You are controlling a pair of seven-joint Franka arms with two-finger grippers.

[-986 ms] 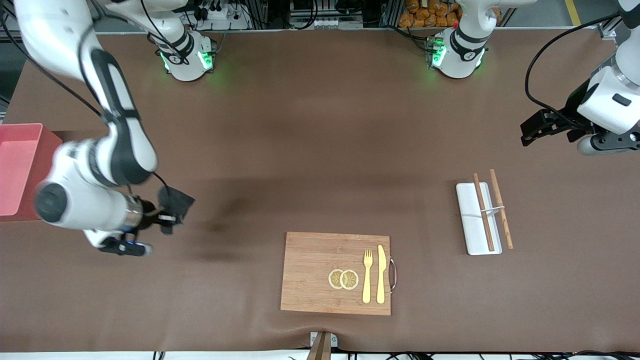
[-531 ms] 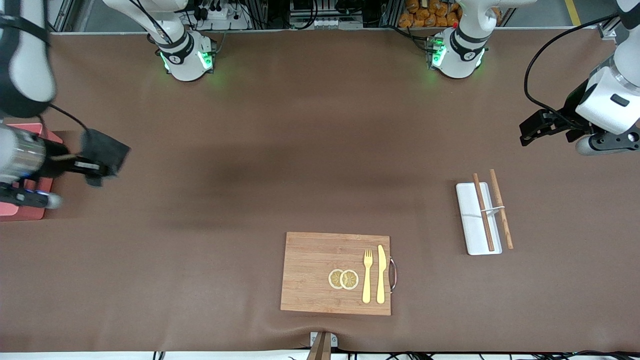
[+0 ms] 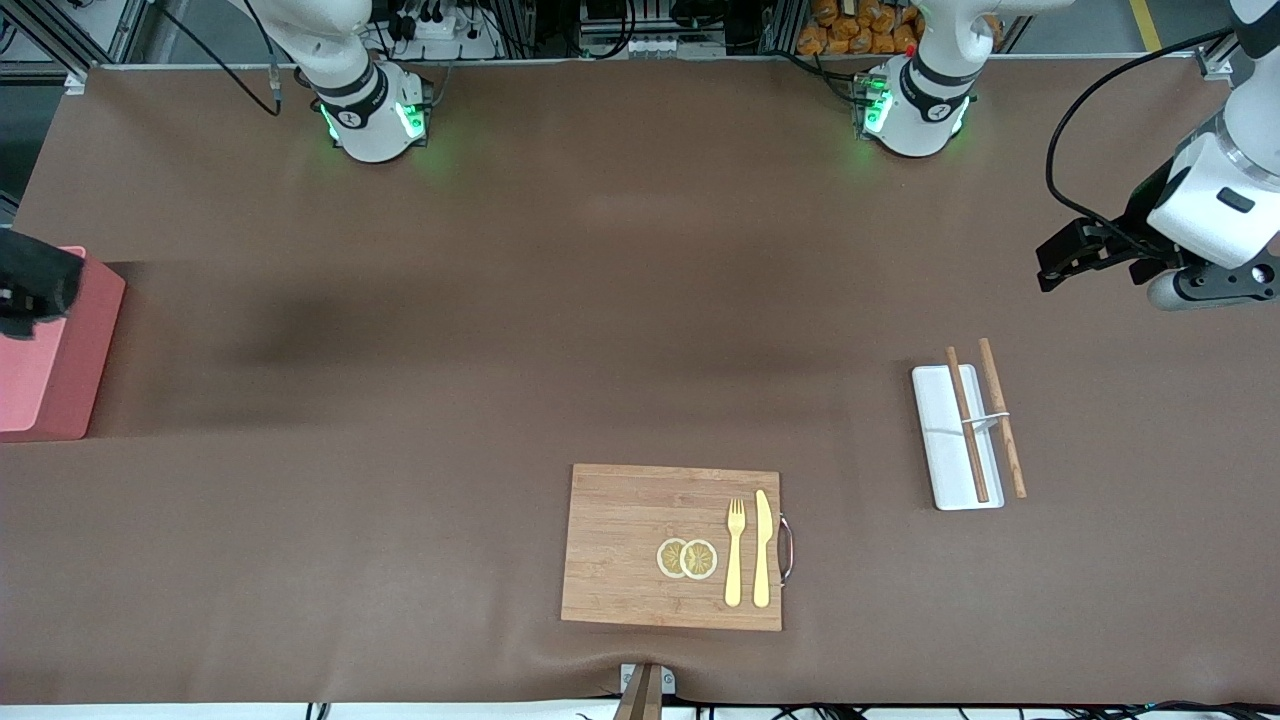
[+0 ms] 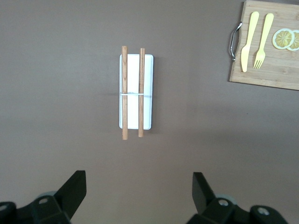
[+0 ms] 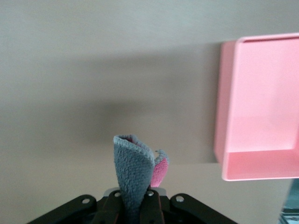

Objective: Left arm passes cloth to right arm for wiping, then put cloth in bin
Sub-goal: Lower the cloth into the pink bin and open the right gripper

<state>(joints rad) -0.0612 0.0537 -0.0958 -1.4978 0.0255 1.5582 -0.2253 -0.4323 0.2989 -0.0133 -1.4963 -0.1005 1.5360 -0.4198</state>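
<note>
No legible text or labels anywhere.

Looking like a robotics lab: two arm bases (image 3: 365, 115) glowing green on a brown tabletop (image 3: 600, 300), cable clutter (image 3: 640, 30) running along the edge.

High front camera, two downward wrist cameras

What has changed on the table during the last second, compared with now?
The right gripper, shut on the cloth, carried it from over the table toward the right arm's end, up to the pink bin. The left gripper waits open over the white tray with chopsticks. The cutting board stayed unmoved.
</note>
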